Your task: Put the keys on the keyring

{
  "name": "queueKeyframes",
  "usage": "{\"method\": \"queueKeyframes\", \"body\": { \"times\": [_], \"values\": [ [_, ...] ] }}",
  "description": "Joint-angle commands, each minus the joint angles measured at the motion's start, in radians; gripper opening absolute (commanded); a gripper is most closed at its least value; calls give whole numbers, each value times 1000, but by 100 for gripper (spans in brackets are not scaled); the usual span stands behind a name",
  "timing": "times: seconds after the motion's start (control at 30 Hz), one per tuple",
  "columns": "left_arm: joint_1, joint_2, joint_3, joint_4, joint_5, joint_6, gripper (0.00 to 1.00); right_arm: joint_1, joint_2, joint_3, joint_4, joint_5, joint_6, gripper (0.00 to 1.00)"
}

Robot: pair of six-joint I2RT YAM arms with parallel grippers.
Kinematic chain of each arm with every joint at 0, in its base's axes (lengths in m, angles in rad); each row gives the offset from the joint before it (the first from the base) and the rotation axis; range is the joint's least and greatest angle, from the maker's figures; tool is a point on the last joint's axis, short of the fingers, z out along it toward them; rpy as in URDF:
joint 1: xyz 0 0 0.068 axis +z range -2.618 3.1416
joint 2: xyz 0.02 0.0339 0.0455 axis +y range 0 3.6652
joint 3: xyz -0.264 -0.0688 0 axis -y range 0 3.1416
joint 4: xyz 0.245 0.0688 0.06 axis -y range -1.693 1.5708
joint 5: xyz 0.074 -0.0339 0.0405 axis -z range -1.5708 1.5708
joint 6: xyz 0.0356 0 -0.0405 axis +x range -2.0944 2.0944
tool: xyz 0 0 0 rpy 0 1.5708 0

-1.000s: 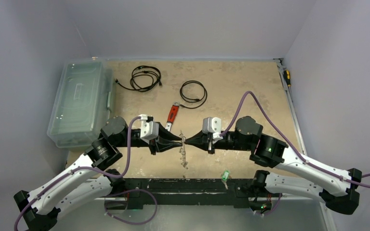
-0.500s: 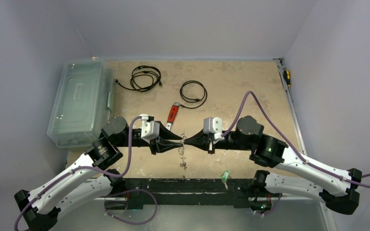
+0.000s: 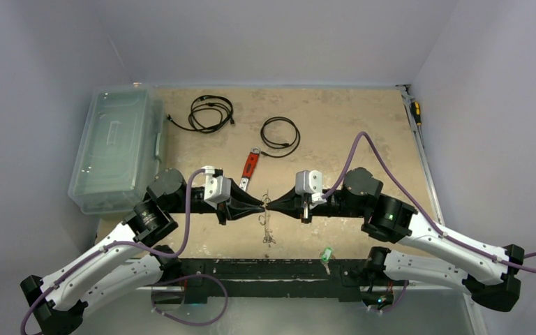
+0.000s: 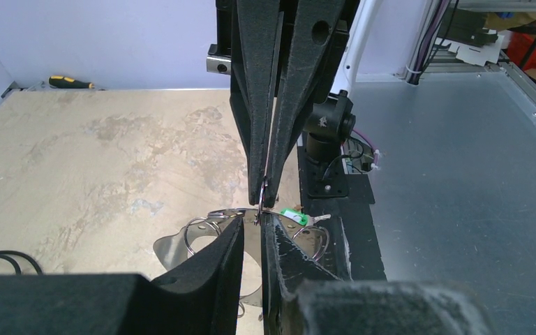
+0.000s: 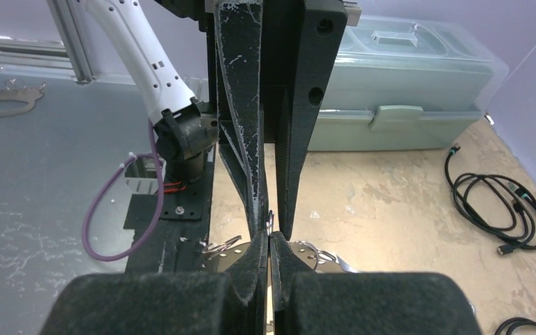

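Note:
The keyring [image 3: 268, 222] hangs between my two grippers, which meet tip to tip above the table. My right gripper [image 3: 271, 204] is shut on its thin wire loop [image 5: 270, 219]; its own jaws are pressed together in the right wrist view [image 5: 269, 240]. My left gripper [image 3: 259, 204] faces it with a narrow gap between its jaws, and the wire [image 4: 263, 195] runs through that gap [image 4: 253, 223]. Silvery rings and a flat metal piece [image 4: 202, 234] dangle below. The green-headed key [image 3: 326, 254] lies on the black base rail, also in the left wrist view [image 4: 294, 216]. No red-headed key shows.
A red-handled wrench [image 3: 250, 166] lies just behind the grippers. Two black coiled cables [image 3: 211, 113] [image 3: 280, 134] lie farther back. A clear plastic box [image 3: 115, 146] stands at the left edge. A yellow-black screwdriver [image 3: 415, 110] lies at the far right edge.
Both grippers have stayed nearly still, their tips still meeting at the ring. The dangling part of the keyring has swung slightly.

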Motion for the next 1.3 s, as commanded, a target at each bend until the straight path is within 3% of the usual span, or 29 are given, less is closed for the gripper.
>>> {"method": "queueKeyframes", "body": {
  "times": [0.0,0.27,0.4,0.5,0.73,0.9,0.97,1.13,1.27],
  "values": [
    [-2,-5,4,23,-3,1,14,-1,3,12,64,-43,0,0],
    [-2,-5,6,20,-1,2,18,-1,22,21,51,-61,-1,0],
    [-2,-5,6,20,1,5,11,-1,23,21,55,-67,-1,0],
    [-3,-3,7,18,5,6,0,-1,21,21,59,-70,-1,0],
    [-3,-22,0,12,-15,25,0,-1,10,13,62,-51,4,0],
    [-3,-35,6,-10,-77,36,0,-1,-29,-8,81,3,26,40],
    [-3,-41,7,-10,-89,64,0,-1,-48,-17,91,25,31,51],
    [-2,-43,8,-10,-114,67,0,-1,-98,-41,130,130,47,60],
    [-2,-28,18,-64,-186,76,0,-1,-137,-60,177,421,116,63]
  ]
}}
